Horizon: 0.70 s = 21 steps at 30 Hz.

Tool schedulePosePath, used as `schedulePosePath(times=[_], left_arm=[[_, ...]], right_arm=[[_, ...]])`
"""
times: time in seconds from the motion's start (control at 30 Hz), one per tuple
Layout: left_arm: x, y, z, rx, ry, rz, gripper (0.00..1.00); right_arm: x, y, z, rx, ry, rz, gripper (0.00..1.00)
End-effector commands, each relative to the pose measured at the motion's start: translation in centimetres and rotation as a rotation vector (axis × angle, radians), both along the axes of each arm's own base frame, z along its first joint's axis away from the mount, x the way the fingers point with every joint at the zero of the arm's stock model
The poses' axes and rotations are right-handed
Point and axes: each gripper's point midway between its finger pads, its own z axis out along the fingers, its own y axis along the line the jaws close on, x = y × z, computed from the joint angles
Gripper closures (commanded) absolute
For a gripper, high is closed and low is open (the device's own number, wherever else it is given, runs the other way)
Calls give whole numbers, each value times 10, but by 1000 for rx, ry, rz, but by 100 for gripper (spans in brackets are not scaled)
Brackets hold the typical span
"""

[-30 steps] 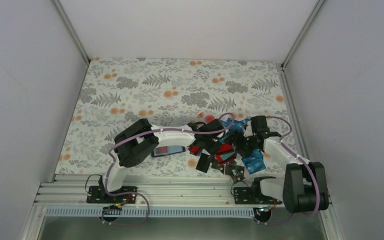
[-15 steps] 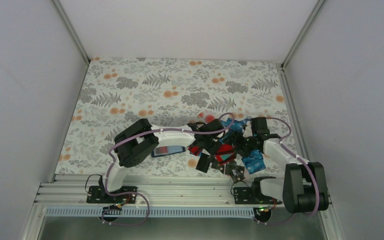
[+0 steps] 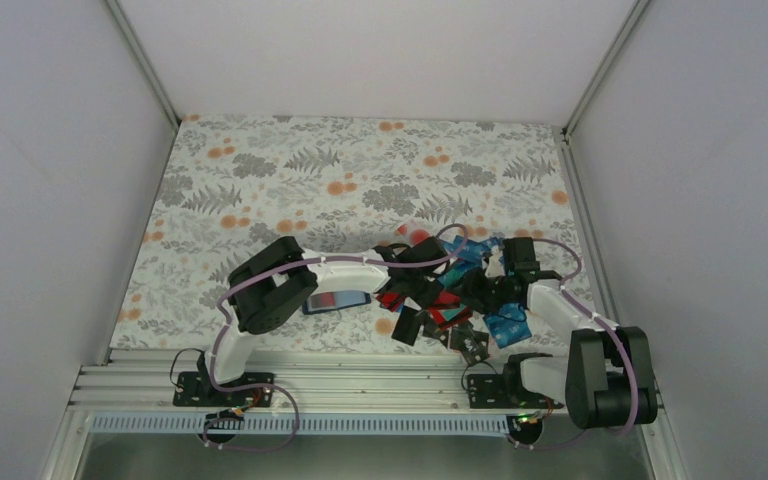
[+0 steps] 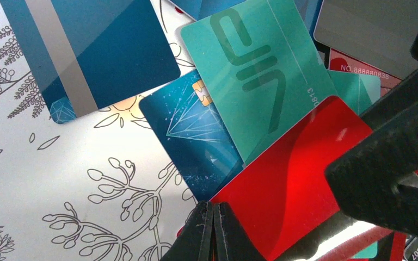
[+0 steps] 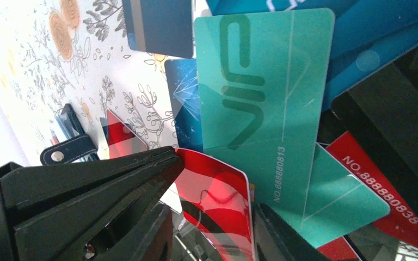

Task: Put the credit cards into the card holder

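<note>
Two grippers meet at one red card [image 4: 283,190] on the near-right part of the desk [image 3: 360,170], where the credit cards [image 3: 447,298] lie in a loose, overlapping pile. The left gripper [image 4: 212,223] has its jaws pressed together on that card's corner. The right gripper [image 5: 219,235] stands spread, with a finger on either side of the same card, gripping nothing. The card holder [image 3: 338,300] lies flat just under the left forearm [image 3: 345,270], at about 9 o'clock from the left gripper in the top view, its long axis running 9 to 3. The left gripper is the nearer, so I judge the card needs only a short carry toward 9 o'clock.
</note>
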Motion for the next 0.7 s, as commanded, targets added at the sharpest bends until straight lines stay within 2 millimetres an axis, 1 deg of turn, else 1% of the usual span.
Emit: schedulePosePath(times=[0.0, 0.13, 0.23, 0.3, 0.37, 0.47, 0.57, 0.67], left_arm=[[-21, 29, -44, 135, 93, 2, 98], [-21, 28, -43, 129, 92, 2, 98], [-21, 28, -42, 123, 97, 5, 98], [-22, 26, -38, 108, 104, 6, 98], [-21, 22, -29, 80, 104, 6, 98], [-17, 18, -16, 49, 100, 19, 98], [-12, 16, 1, 7, 97, 37, 98], [-4, 18, 18, -24, 92, 72, 97]], right_arm=[[1, 11, 11, 73, -30, 33, 64], [0, 12, 8, 82, -25, 37, 70], [-2, 14, 5, 99, -13, 41, 77], [-2, 15, 4, 104, -8, 46, 80], [-3, 15, 2, 107, -5, 47, 84], [-2, 17, 3, 117, -11, 50, 95], [-1, 18, 5, 130, -21, 55, 96], [0, 20, 8, 140, -30, 59, 96]])
